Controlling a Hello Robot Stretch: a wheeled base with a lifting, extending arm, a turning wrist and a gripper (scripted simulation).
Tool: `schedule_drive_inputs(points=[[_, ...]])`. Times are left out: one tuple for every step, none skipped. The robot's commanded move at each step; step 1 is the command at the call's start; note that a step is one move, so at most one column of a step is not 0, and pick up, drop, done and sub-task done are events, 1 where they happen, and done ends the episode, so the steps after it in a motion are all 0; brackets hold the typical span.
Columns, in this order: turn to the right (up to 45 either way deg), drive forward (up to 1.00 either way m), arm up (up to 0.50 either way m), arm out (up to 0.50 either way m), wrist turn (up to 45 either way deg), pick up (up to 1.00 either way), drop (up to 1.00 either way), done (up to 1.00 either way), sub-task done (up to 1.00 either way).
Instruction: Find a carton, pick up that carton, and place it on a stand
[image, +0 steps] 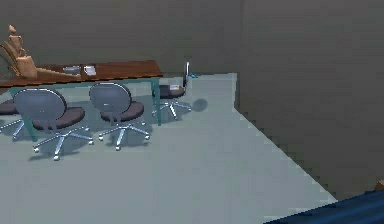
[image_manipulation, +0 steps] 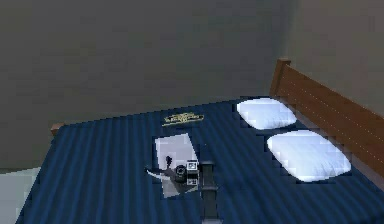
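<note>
My arm rises from the bottom edge of the arm side view over a bed with a dark blue striped cover. At its far end is the gripper, with its small white marked squares beside it. A pale grey flat boxy thing lies on the cover right at and behind the gripper's far end; its shape does not tell me whether it is the carton. I cannot tell whether the gripper holds anything. A small dark flat item with gold marks lies farther out on the cover.
Two white pillows lie against a wooden headboard at the arm side view's right. In the forward view, a wooden-topped desk stands with office chairs, and a wooden statue sits on its left end. A grey wall rises on the right, and the bed corner shows at bottom right.
</note>
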Motion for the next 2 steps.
schedule_drive_inputs(points=[[0.0, 0.00, 0.10, 0.00, 0.0, 0.00, 0.00, 0.00, 0.00], [0.0, 0.00, 0.26, 0.00, 0.0, 0.00, 0.00, 0.00, 0.00]])
